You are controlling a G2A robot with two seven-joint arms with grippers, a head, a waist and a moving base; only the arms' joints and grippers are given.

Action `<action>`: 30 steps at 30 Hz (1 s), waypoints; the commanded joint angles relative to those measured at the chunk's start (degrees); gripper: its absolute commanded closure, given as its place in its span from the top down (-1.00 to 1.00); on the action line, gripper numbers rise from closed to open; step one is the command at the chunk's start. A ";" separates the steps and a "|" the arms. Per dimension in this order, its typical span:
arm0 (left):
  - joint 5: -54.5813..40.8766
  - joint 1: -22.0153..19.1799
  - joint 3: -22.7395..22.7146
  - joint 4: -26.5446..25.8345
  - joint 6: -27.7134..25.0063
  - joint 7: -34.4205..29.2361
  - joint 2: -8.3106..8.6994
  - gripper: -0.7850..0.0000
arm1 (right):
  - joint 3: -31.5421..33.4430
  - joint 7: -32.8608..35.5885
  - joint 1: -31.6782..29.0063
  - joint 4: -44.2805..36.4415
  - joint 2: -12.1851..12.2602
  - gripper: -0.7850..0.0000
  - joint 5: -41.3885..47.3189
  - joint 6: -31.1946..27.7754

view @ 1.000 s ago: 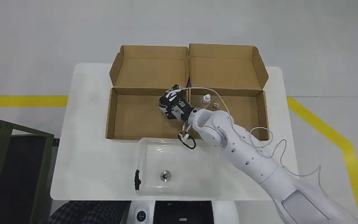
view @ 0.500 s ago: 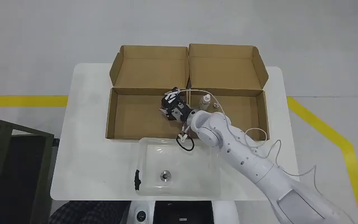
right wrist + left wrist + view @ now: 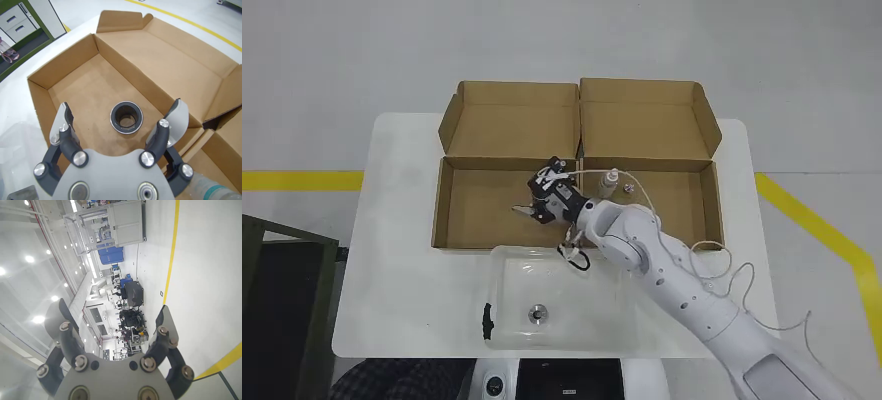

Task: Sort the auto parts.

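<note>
A black ring-shaped part (image 3: 126,120) stands on end on the floor of the left cardboard box (image 3: 85,89), near the wall it shares with the other box. My right gripper (image 3: 122,110) hangs open just above it, one finger on each side and neither touching. From above, that gripper (image 3: 532,207) is over the right end of the left box (image 3: 477,205). My left gripper (image 3: 112,306) is open and holds nothing, pointing out at the room.
The right cardboard box (image 3: 672,200) holds a small bottle-like part (image 3: 610,180). A clear plastic tray (image 3: 512,265) in front of the boxes holds a round metal part (image 3: 537,315) and a black part (image 3: 485,322). Both box lids stand open at the back.
The right gripper was shut on the dark ring over the left box. It has since opened, and the ring now rests on the box floor.
</note>
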 commanded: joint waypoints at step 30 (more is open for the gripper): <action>0.00 0.00 0.00 0.00 0.00 0.00 0.00 1.00 | 7.93 3.83 -24.56 -28.30 7.38 1.00 -21.74 -27.32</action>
